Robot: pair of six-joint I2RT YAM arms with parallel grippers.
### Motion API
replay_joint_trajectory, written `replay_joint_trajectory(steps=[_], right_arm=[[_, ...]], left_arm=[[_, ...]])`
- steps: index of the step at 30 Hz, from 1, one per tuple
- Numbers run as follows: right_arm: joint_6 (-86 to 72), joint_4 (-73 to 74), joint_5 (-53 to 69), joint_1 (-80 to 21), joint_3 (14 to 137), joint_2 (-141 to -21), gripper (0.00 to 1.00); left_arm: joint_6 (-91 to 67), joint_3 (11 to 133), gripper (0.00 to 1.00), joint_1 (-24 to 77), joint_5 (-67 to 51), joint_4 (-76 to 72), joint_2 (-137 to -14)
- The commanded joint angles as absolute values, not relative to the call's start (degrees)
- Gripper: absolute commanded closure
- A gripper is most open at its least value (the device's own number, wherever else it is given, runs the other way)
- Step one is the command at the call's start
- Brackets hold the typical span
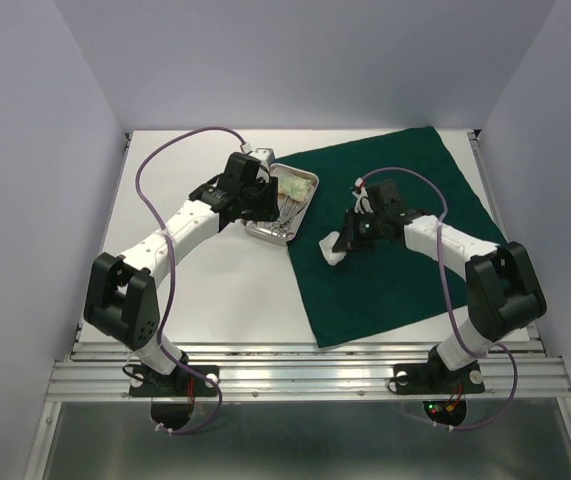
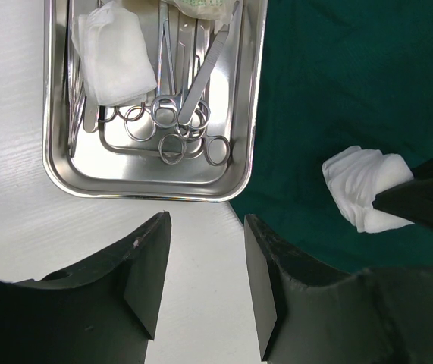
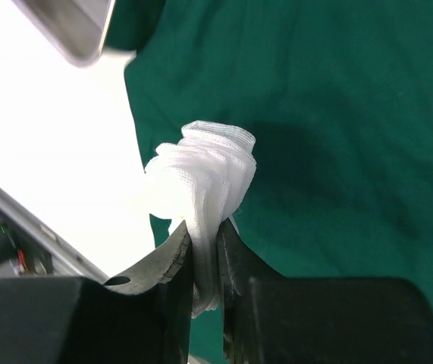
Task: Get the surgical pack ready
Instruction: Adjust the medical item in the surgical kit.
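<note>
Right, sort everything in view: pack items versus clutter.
Pack items: green drape, steel tray, forceps, gauze pad in the tray, gauze wad pinched by the right gripper, pale packet.
Not pack items: purple cables, white table.

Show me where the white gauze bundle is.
In the top view, the gauze bundle is pinched in the right claw at the left edge of the green cloth, just right of the steel tray.

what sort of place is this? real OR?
Looks like a lab robot cell staged for surgical prep, not a theatre: plain pale enclosure walls, arms bolted to an aluminium rail, a shiny rectangular steel tray of scissor-like forceps and a dark green cloth drape.
</note>
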State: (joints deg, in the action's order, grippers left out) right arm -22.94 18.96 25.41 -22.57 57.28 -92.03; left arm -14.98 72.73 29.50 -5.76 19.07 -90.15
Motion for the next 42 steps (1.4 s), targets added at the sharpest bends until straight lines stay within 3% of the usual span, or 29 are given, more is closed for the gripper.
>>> replay_joint_trajectory(steps=[1, 13, 18, 20, 28, 42], right_arm=[[-29.8, 13.7, 17.9, -22.8, 57.0, -91.2, 0.96], [-36.5, 6.4, 14.1, -22.8, 55.0, -96.7, 0.87], [-34.8, 7.6, 12.5, -22.8, 56.0, -98.3, 0.7], [-33.8, 8.3, 11.4, -22.8, 56.8, -98.7, 0.6], [-31.5, 12.6, 5.9, -22.8, 58.5, -97.3, 0.4], [-31.0, 15.6, -3.0, -22.8, 55.8, -88.5, 0.41]], left_arm=[[-15.4, 72.2, 0.45, 29.2, -5.6, 17.5, -87.9], [-16.3, 71.2, 0.45, 29.3, -6.9, 16.6, -88.1], [-16.3, 71.5, 0.45, 29.3, -7.2, 16.6, -88.3], [-16.5, 71.5, 0.45, 29.4, -7.4, 16.5, -88.5], [-17.3, 72.4, 0.4, 30.8, -7.6, 16.3, -90.3], [-17.3, 73.7, 0.4, 31.2, -7.2, 17.0, -91.2]])
